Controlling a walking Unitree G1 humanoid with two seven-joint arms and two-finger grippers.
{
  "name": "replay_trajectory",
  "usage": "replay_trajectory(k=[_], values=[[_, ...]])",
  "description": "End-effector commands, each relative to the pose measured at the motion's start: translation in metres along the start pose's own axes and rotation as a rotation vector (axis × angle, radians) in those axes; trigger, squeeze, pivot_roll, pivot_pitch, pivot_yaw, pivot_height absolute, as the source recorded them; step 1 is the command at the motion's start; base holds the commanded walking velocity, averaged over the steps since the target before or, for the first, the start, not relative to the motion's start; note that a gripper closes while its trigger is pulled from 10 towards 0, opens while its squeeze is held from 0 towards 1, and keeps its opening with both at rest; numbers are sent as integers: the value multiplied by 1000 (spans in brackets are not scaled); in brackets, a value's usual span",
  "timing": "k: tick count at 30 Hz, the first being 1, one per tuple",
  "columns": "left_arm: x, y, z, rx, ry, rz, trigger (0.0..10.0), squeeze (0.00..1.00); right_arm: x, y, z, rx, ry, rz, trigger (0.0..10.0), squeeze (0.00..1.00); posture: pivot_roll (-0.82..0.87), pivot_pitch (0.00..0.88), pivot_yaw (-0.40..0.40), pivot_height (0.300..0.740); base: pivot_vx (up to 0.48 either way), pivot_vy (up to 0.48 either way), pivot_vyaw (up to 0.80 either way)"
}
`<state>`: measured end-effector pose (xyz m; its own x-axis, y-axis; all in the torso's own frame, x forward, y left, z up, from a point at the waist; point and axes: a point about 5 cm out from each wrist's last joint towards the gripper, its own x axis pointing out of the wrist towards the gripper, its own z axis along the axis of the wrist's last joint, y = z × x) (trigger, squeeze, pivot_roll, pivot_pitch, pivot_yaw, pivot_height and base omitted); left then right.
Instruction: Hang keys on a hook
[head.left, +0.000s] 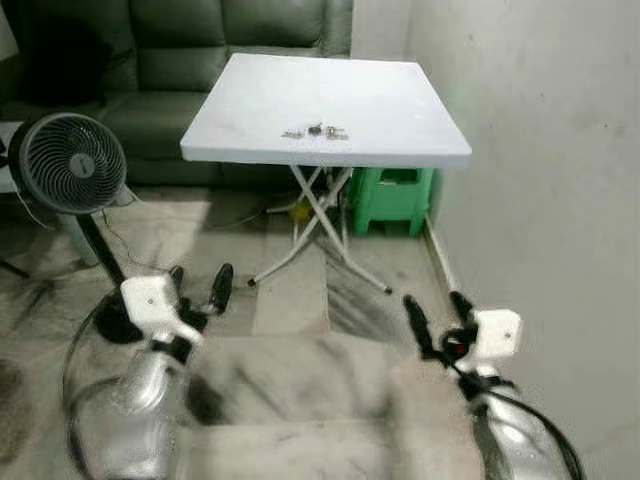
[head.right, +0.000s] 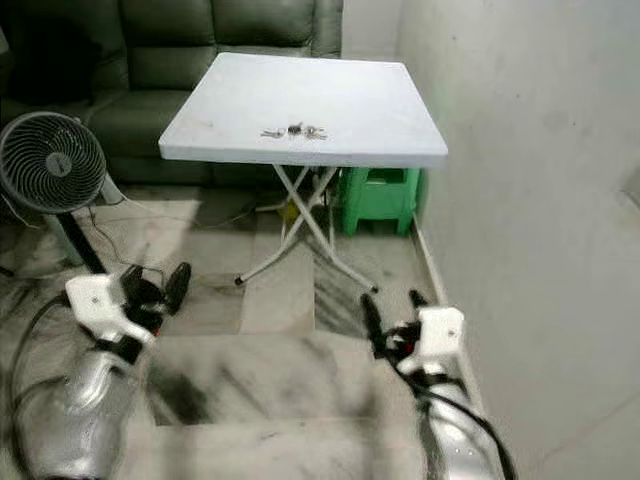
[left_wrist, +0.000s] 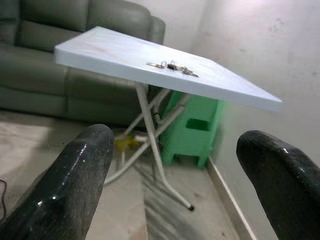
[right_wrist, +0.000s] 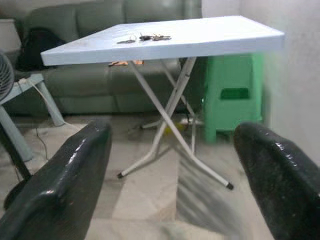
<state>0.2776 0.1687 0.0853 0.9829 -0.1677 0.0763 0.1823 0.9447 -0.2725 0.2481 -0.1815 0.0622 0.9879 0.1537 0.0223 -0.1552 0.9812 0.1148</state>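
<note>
**Approach to table, keys not yet taken**

One bunch of keys (head.left: 315, 131) lies near the front edge of the white table (head.left: 400, 100), far ahead of us; left gripper (head.left: 198, 286) and right gripper (head.left: 437, 318) low, jaws spread, holding nothing; risk: keys sliding off on a clumsy pinch; no hook seen; one fan (head.left: 65, 165), one green stool (head.left: 392, 200).

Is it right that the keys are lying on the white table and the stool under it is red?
Not quite. The keys do lie on the white table, near its front edge, but the stool beneath it is green, not red. The left eye view shows this, next to the table's crossed legs by the wall.
</note>
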Motion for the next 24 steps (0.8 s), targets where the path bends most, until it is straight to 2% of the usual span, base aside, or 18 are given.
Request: replay_trajectory(k=[1, 11, 24], values=[[-1, 9, 7, 29, -12, 14, 10000, 0, 5, 6, 4, 12, -21, 14, 10000, 0, 1, 0, -1, 740, 0, 480, 0], [-1, 8, 8, 37, -14, 13, 10000, 0, 5, 7, 5, 13, -21, 13, 10000, 0, 2, 0, 0, 740, 0, 452, 0], [-1, 2, 5, 116, 35, -19, 10000, 0, 4, 3, 7, 0, -22, 10, 10000, 0, 1, 0, -3, 740, 0, 0, 0]])
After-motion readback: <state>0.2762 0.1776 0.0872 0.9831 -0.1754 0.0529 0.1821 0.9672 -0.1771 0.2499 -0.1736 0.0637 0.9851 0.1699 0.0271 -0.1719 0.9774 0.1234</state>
